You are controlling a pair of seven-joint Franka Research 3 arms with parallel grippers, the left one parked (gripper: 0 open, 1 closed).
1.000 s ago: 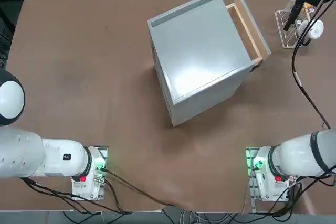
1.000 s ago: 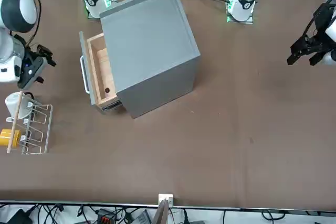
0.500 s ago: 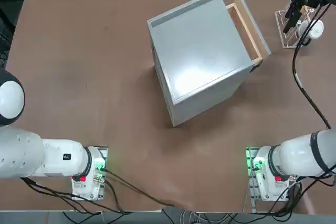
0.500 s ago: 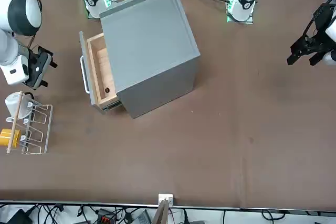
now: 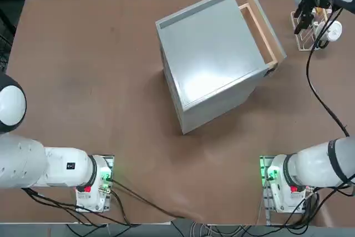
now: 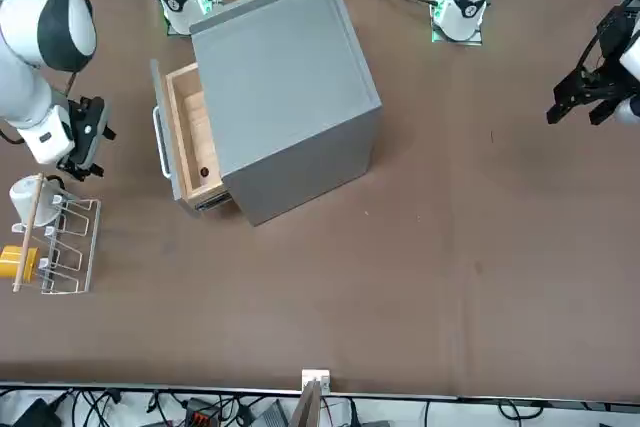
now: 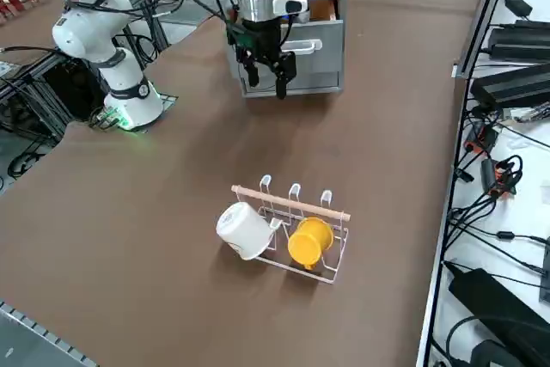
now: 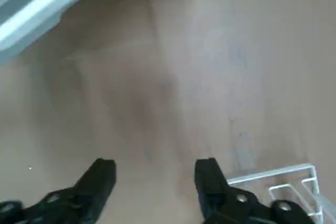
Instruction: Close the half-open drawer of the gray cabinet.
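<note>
Right gripper open near drawer; rack beyond.

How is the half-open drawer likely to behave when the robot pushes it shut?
The drawer looks stiff, with straight wooden walls, so it should move as one piece. A metal rail shows beneath it, so it probably slides easily. The large boxy cabinet seems unlikely to tip, though it might shift if pushed off-center.

Bare tabletop lies between the cabinet and the wire rack, which bounds that gap.
</note>
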